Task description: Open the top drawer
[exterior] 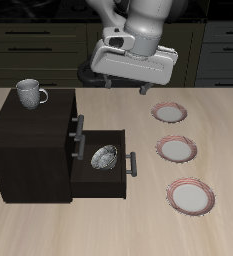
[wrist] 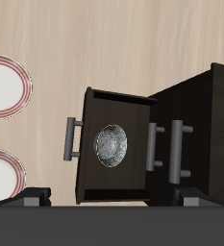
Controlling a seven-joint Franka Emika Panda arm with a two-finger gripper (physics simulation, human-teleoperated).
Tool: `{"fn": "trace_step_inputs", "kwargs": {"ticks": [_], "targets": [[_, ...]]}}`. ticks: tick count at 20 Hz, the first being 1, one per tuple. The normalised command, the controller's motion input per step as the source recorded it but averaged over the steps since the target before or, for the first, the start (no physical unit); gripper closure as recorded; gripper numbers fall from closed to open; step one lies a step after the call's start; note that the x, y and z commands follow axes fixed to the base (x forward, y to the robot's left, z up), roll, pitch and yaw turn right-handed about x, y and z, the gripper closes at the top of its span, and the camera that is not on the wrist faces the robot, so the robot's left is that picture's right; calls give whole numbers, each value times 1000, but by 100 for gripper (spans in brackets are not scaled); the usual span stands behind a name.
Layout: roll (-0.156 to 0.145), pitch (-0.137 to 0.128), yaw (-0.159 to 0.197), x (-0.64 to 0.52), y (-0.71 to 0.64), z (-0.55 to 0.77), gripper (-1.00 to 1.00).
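Sitting shut in the dark cabinet (exterior: 28, 150) on the counter (exterior: 138, 215), the top drawer (exterior: 75, 137) shows its handle (exterior: 79, 131). Lower drawer (exterior: 106, 182) is pulled out, a bowl (exterior: 104, 157) inside. Mug (exterior: 29, 94) on cabinet top. Three plates (exterior: 176, 148) nearby. Claw (exterior: 131, 88) hovers above; it is open.

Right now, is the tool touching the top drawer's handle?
Apart. The exterior view shows the tool hanging high above the table, well clear of the top drawer's handle.
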Motion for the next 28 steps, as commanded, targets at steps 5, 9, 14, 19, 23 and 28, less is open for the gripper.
{"fn": "trace_step_inputs", "kwargs": {"ticks": [5,9,14,19,23,28], "targets": [[-124,-11,35,133,72,-68,-100],[-104,-2,32,28,84,-156,-100],[-82,23,54,48,135,-249,-100],[-67,14,37,7,-30,-97,-100],[-107,39,20,58,-208,-112,-100],[-87,47,14,32,-175,-134,-100]]}}
